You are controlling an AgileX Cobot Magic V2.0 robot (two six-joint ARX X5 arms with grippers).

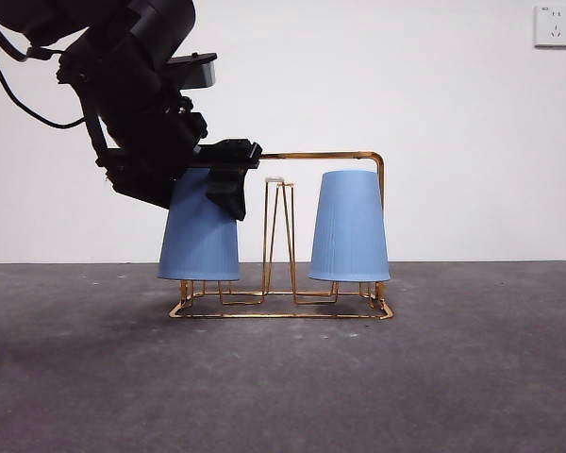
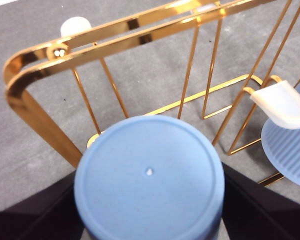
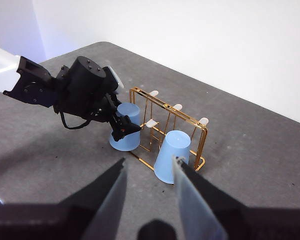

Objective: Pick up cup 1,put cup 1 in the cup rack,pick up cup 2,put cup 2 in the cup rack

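The gold wire cup rack [image 1: 330, 155] [image 2: 115, 37] [image 3: 202, 137] stands on the grey table. Two blue cups sit upside down on it. One cup [image 1: 349, 226] [image 3: 170, 152] rests on the rack's right end with nothing touching it; its edge [image 2: 290, 150] shows in the left wrist view. The other cup [image 1: 200, 241] [image 2: 149, 175] [image 3: 125, 145] is over the rack's left end, its rim a little above the base wires. My left gripper [image 1: 228, 179] [image 3: 124, 129] is shut on its upper part, one black jaw on each side. High and well back from the rack, my right gripper [image 3: 149, 175] is open and holds nothing.
White caps [image 2: 282, 102] top the rack's pegs; the middle peg [image 1: 279, 236] between the cups has one too. A white wall with a socket [image 1: 554, 25] stands behind the table. The left arm [image 3: 65, 92] reaches in from the rack's left side.
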